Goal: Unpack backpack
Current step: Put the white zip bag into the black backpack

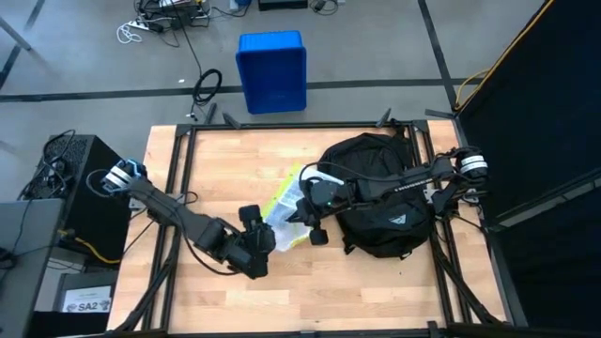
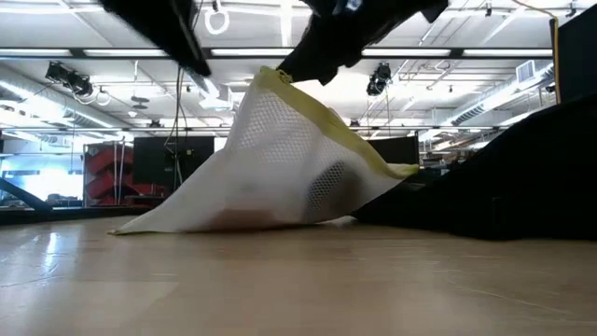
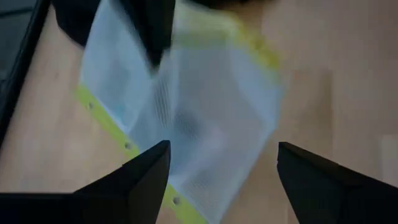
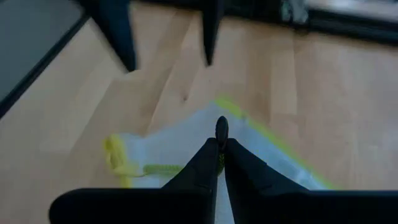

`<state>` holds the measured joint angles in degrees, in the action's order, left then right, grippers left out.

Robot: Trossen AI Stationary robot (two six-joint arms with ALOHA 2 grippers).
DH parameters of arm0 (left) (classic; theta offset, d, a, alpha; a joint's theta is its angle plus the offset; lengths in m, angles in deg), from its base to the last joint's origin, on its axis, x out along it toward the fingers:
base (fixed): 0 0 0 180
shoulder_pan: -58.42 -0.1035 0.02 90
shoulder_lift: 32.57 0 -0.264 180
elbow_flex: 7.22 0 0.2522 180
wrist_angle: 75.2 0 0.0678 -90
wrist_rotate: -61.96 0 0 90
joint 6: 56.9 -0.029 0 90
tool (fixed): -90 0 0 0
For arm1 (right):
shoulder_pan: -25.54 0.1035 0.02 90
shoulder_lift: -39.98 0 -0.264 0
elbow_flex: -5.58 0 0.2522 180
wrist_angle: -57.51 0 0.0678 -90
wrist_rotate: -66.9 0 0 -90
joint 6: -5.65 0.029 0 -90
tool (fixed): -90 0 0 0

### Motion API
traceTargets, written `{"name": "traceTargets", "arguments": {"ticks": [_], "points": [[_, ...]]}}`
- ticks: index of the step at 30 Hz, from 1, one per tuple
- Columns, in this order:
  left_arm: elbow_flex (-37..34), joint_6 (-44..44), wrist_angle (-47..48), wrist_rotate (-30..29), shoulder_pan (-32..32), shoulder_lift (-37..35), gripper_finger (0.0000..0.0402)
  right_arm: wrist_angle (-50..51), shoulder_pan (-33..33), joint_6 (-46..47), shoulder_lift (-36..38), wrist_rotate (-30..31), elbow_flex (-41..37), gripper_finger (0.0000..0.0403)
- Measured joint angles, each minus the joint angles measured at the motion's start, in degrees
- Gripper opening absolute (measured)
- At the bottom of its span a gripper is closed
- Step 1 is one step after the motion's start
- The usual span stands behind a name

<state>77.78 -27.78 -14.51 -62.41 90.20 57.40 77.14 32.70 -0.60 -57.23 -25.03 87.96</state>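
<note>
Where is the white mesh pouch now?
In the high view, the mesh pouch lies mid-table, left of the backpack, its edge pinched by the right pincer.

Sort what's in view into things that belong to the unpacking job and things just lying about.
Part of the job:
- backpack, on the table's right side
- white mesh pouch with yellow trim, beside the backpack
- right gripper, jaws shut on the pouch edge
- left gripper, jaws open by the pouch

Lying about:
- blue bin on the floor
- cables on the floor

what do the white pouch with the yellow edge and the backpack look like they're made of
The pouch: seemingly a soft white mesh fabric, semi-sheer, with visible netting and a yellow trim; it drapes limply. The backpack: apparently matte black woven fabric, slumped and creased, probably synthetic.
</note>
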Motion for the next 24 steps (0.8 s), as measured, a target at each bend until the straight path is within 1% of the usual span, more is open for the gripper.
{"name": "traceTargets", "arguments": {"ticks": [1, 3, 8, 10, 11, 15, 17, 19, 21, 22, 24], "points": [[-1.8, 0.7, -2.9, -1.3, 0.3, 0.4, 0.0262, 0.2, 0.3, 0.0, 0.1, 0.0, 0.0, 0.0001], [-5.9, 0.9, -12.5, -3.5, 1.2, 0.6, 0.0262, 0.9, 0.9, 0.0, 0.4, 0.6, 0.0, 0.0001], [-14.6, -5.7, -39.8, -5.6, 1.7, 2.7, 0.0262, 0.3, 1.0, 0.0, 0.5, 1.1, 0.0, 0.0001], [-16.4, -7.8, -47.3, -7.5, 1.7, 4.2, 0.0262, 0.3, 0.8, 0.4, 0.5, 1.6, 0.0, 0.0001], [-16.7, -8.1, -48.9, -8.7, 1.7, 5.2, 0.0262, 0.3, 0.6, 0.6, 0.5, 1.8, 0.0, 0.0001], [-16.5, -8.2, -49.1, -15.2, 0.8, 10.2, 0.0262, 0.2, 0.5, 0.7, 0.5, 1.8, 0.0, 0.0000], [-16.2, -8.2, -49.1, -16.1, -0.3, 12.4, 0.0254, 0.2, 0.5, 0.7, 0.5, 1.8, 0.0, 0.0000], [-15.9, -8.2, -48.9, -16.2, -1.4, 14.3, 0.0235, 0.4, 0.5, 0.7, 0.5, 1.9, 0.0, 0.0000], [-15.9, -8.3, -48.5, -16.1, -2.1, 15.1, 0.0200, 2.3, 0.6, 0.0, 1.5, 1.9, 0.0, 0.0002], [-15.9, -8.4, -48.2, -16.1, -2.4, 15.3, 0.0173, 3.5, 0.7, -0.6, 2.4, 1.9, 0.0, 0.0002], [-15.9, -9.3, -47.4, -16.7, -2.6, 15.3, 0.0101, 8.0, 1.0, -1.5, 4.7, 1.9, 0.0, 0.0003]]}}
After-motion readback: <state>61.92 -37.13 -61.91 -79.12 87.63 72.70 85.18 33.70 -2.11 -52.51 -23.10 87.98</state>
